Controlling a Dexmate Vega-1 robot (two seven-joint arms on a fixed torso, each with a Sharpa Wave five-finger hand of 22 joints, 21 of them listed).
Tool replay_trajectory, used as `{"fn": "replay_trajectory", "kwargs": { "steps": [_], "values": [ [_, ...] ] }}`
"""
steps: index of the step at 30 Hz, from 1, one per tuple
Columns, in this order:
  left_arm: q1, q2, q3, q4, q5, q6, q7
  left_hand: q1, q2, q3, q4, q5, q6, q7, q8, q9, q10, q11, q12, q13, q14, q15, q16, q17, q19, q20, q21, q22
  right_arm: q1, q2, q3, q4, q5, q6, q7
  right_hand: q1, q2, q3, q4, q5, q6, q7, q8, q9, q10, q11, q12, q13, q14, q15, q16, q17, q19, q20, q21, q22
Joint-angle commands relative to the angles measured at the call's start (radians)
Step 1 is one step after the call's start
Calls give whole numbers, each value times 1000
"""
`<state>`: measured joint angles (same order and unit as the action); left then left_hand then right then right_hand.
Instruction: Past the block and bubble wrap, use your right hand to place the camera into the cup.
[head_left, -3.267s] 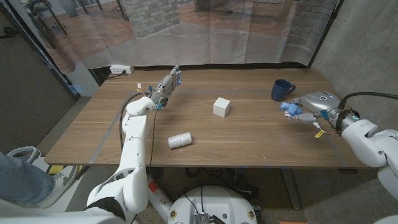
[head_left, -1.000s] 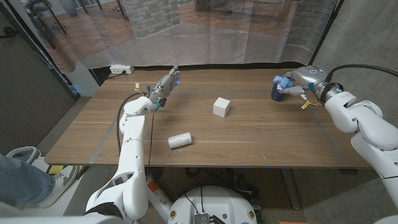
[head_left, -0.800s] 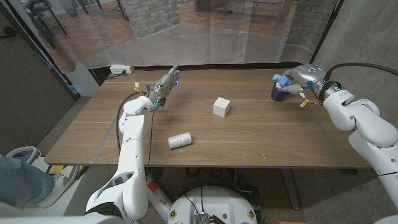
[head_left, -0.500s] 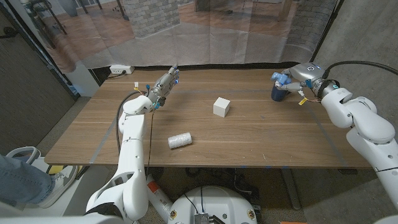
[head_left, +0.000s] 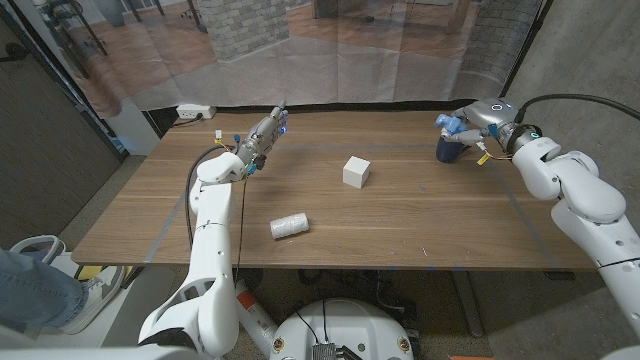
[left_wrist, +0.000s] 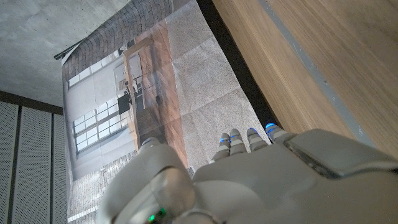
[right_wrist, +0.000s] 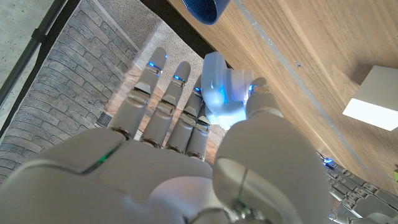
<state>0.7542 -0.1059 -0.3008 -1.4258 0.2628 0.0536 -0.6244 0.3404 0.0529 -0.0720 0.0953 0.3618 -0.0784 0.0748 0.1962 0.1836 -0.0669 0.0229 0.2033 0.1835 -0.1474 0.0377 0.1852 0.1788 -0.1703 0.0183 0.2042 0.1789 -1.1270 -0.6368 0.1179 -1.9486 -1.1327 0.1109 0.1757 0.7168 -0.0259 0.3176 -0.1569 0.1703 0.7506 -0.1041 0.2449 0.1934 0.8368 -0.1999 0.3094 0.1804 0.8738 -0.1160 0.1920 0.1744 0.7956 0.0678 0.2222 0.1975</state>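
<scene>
My right hand (head_left: 474, 120) holds a small pale blue camera (head_left: 450, 124) just above the rim of the dark blue cup (head_left: 448, 149) at the table's far right. In the right wrist view the camera (right_wrist: 222, 92) sits pinched between thumb and fingers, with the cup (right_wrist: 205, 7) beyond the fingertips. The white block (head_left: 356, 171) stands mid-table, also visible as the block (right_wrist: 375, 98). The roll of bubble wrap (head_left: 288, 226) lies nearer the front edge. At the far left my left hand (head_left: 265, 135) is raised with straight fingers (left_wrist: 249, 138), holding nothing.
A white power strip (head_left: 195, 112) lies at the table's back left corner. A sheet printed with a picture of a room hangs just behind the far edge of the table (head_left: 400, 240). A person's leg and shoe (head_left: 35, 280) show at the lower left, off the table.
My right hand has carried the camera from the table's right side back to above the cup, drifting slightly further back over the last second. The left hand, block and bubble wrap have not moved.
</scene>
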Motion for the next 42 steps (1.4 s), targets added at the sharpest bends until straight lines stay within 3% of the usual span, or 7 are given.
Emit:
{"fn": "replay_trajectory", "kwargs": {
  "steps": [1,42],
  "values": [
    [13,-7,6,-30,9,16,2,7,3,-6,-2,-7,8,4,3,4,-1,-3,1,4,0,1,3,5,-7,5,-3,4,47,-12,-39,43,4,-15,-5,75,81,20,13,10,123,-120,2,5,11,-2,0,4,12,-46,-2,4,-1,1,3,4],
    [66,-28,19,-136,27,62,1,12,7,-13,-2,-9,10,3,3,4,-3,0,0,4,0,2,3,5,-15,3,-5,4,203,-26,-165,197,-19,-97,-13,70,79,22,17,9,133,-120,-5,6,16,-2,-8,4,26,-49,-1,4,-1,-1,4,4]
  ]
}}
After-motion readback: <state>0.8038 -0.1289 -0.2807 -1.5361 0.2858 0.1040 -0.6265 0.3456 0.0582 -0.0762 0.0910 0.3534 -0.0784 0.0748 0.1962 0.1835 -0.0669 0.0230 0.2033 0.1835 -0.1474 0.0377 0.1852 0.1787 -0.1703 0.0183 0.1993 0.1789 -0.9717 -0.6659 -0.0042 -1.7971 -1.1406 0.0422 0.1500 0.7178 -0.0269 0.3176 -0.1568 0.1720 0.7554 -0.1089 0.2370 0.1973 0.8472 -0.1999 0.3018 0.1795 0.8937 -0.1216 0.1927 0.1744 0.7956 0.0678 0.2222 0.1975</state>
